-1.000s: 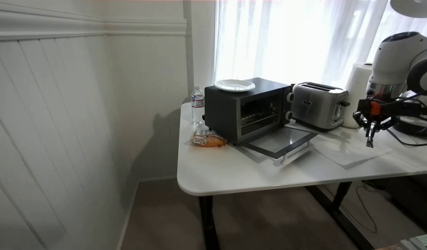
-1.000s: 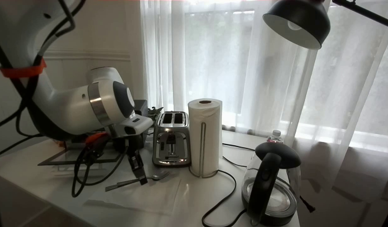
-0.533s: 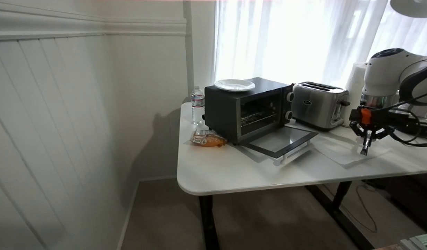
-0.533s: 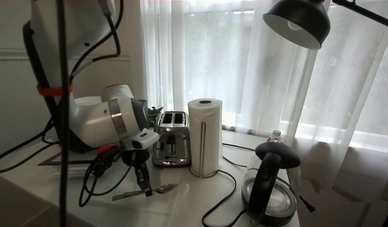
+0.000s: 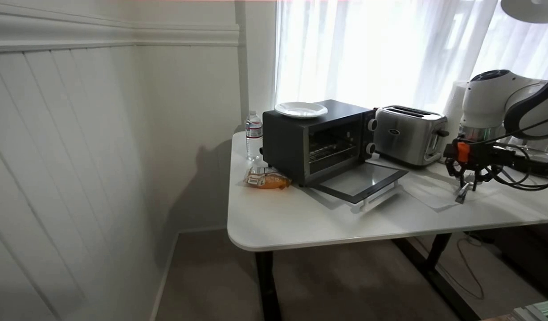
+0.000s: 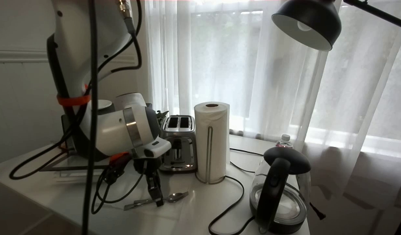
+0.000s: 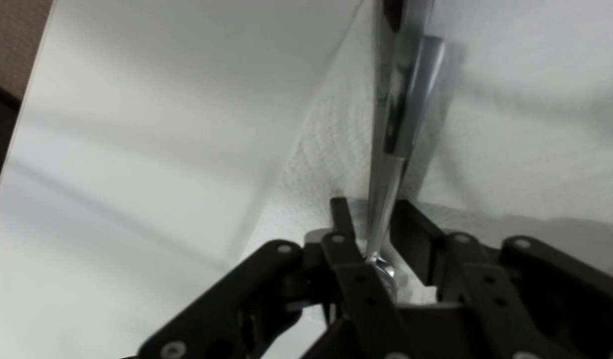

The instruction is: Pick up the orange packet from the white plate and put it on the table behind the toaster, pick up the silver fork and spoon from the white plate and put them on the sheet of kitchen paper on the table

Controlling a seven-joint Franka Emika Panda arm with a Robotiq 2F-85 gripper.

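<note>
Since half a second ago the gripper [image 7: 370, 202] has sunk a little and spread; its fingers stand loosely around the silver fork and spoon [image 7: 384, 184], which lie on the kitchen paper [image 7: 326, 144]. In an exterior view the arm [image 5: 483, 102], wrist pointed down, partly blocks the paper roll [image 5: 453, 111]. Well apart, the orange packet [image 5: 274, 181] rests on the desk [image 5: 292, 218] beside the toaster oven [image 5: 285, 142]. I can't make out its print or the badge [image 5: 394, 132] on the steel toaster [image 5: 401, 147].
</note>
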